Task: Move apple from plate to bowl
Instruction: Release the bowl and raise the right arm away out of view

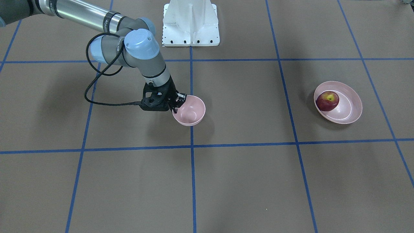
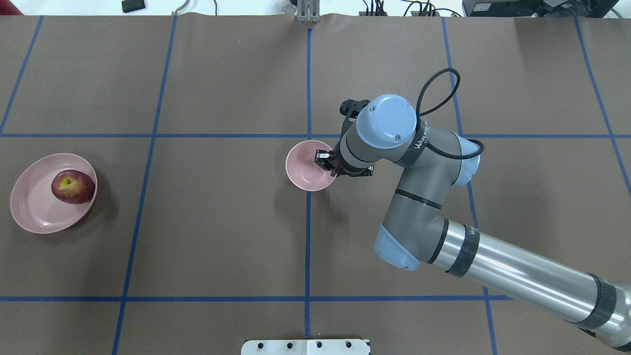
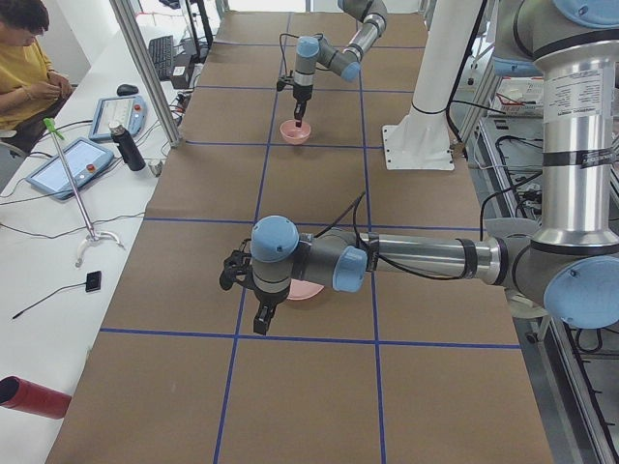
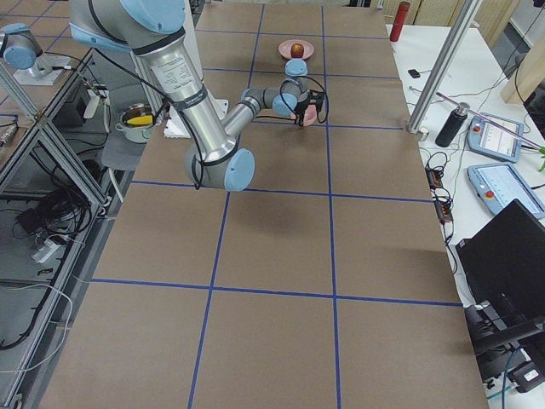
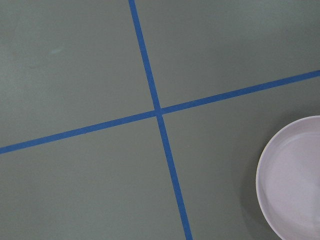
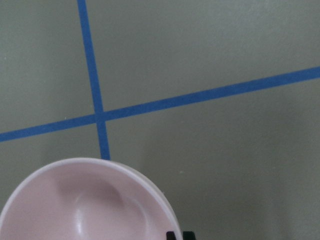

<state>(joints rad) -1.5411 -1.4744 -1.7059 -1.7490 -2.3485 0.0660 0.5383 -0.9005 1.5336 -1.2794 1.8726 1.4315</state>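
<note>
1. The apple (image 2: 73,186) sits on the plate (image 2: 34,212), stem patch up, on the side of the plate nearest the bowl (image 2: 305,178). All of this is far out toward the robot's left end of the bench (image 2: 222,236).
2. The right arm (image 2: 434,197) is busy elsewhere. The right jaws are pinching the bowl's rim at the middle of the bench, one finger inside and one outside, and the bowl looks tipped.
3. So here's the gap that matters: the apple lies well apart from the right jaws, straight off to the robot's left.
4. The left arm (image 3: 416,256) shows in neither the overhead nor the front view. The left-side view has it hovering well above the bench, and its wrist camera catches the plate's rim at lower right. Whether the left jaws are spread or closed, I cannot tell.
5. My call is that the left arm looks nearer the apple. Round fruit has no long axis, so a grasp from above should suit any angle.
</note>
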